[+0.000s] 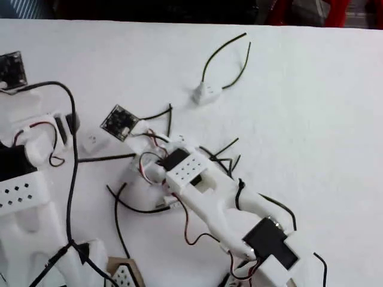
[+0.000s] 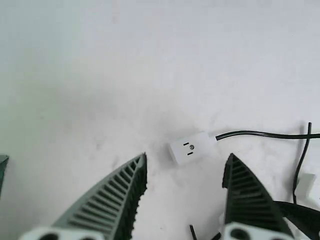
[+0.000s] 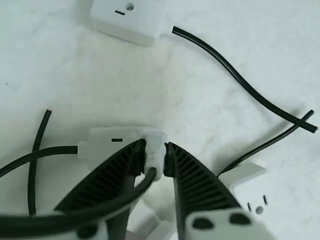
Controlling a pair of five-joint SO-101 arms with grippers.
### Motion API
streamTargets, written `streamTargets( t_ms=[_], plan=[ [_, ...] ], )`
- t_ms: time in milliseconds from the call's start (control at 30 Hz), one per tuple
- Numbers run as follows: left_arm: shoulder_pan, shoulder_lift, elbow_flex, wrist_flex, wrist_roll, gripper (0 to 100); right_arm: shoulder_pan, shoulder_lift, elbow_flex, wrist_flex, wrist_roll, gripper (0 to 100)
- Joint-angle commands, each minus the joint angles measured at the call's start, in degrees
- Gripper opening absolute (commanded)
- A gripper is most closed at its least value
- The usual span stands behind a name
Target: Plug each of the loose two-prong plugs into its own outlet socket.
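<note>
Status from us, task early to mid:

- Table (image 1: 311, 119): sockets and black leads are scattered across it, and we see no pair that is clearly mated.
- Right arm (image 1: 209, 194): stretched over the middle of the table, working at the tangle of leads there.
- Left arm (image 1: 27, 191): parked at the table's left side, not carrying anything.
- Left gripper (image 2: 188, 160): jaws wide apart and empty. It sits over an open socket (image 2: 191, 147) lying on the table with both slots bare and its lead running off to one side. We judge this one not started.
- Far socket (image 1: 205, 92): lies toward the back of the table, well apart from both arms, with two leads curling off it. A plug is at it.
- Upper socket (image 3: 127, 17) and corner socket (image 3: 247, 187): both faces are bare, so both are open items.
- Right gripper (image 3: 155, 146): clamped tight on a white plug (image 3: 155, 137), whose lead loops over the left jaw.
- That plug butts against the end of a white socket block (image 3: 107, 141). The prongs are hidden, so we cannot tell whether they are in or how deep.

Our read: one insertion is in hand and unconfirmed — everything else is left to do.
</note>
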Motion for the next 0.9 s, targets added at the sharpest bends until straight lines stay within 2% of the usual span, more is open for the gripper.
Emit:
streamTargets(
  t_ms=[0,67,367,700,867],
  plan=[
    [-0.13,-2.33,-4.04,3.16,8.53,25,-0.40,-0.48,-2.73,1.19,0.53,1.7],
    [-0.13,-2.42,-1.67,2.37,10.73,25,-0.40,-0.48,-2.73,2.68,0.53,1.7],
    [-0.13,-2.42,5.54,-4.04,11.08,25,-0.40,0.13,-5.27,7.34,0.62,1.7],
    [-0.22,-2.42,6.51,-3.78,11.08,25,-0.66,8.75,-12.31,15.43,-0.09,1.7],
    [-0.40,-2.42,8.35,-5.27,10.90,25,-0.57,8.40,-12.75,15.96,-3.87,1.7]
  ],
)
